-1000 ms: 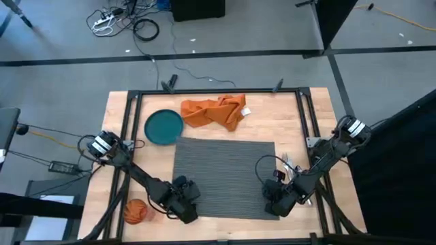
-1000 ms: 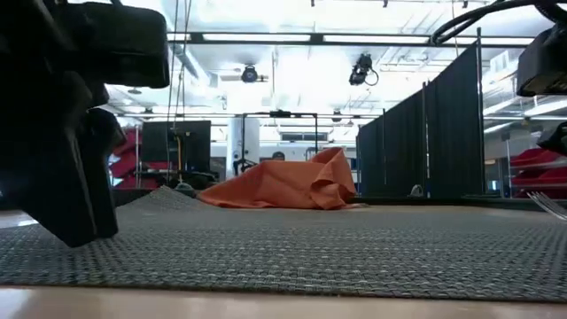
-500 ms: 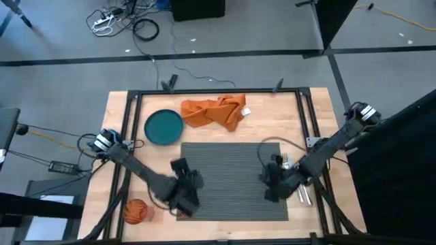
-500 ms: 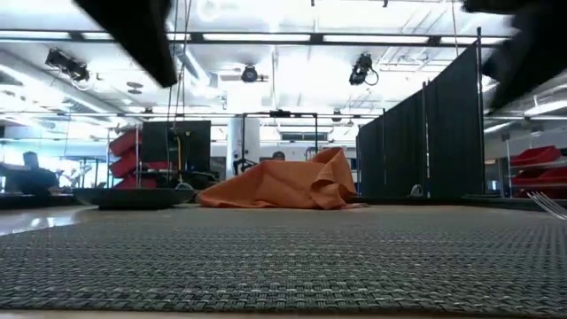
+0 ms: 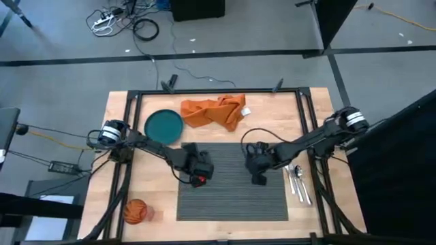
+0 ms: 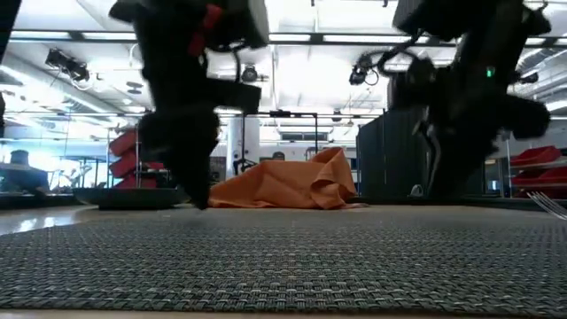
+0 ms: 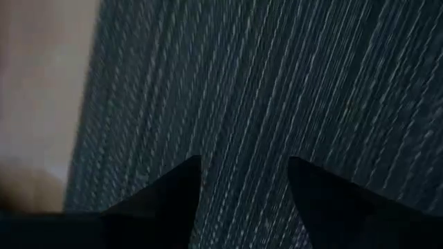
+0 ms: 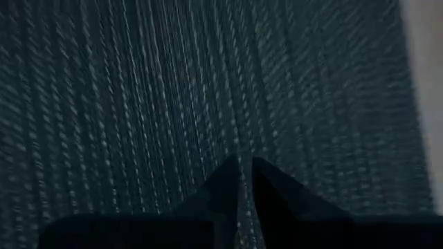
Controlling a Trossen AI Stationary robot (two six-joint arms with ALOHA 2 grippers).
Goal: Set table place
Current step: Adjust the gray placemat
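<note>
Your grippers, left point(image 5: 196, 170) jaws apart and right point(image 5: 257, 165) jaws closed and empty, have released the repositioned placemat point(image 5: 231, 204); plate point(image 5: 163, 126) comes next.

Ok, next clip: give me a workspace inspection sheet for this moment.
Surface: wooden table, black-framed.
Job's things: placemat central; teal plate and orange napkin behind it; cutlery to its right; orange cup at front left.
Clutter: nothing seen.
End effectors: left end effector open over the placemat; right end effector shut, empty, over the placemat.
Cables: floor cables beyond the table.
Surroundings: dark curtain partitions.
</note>
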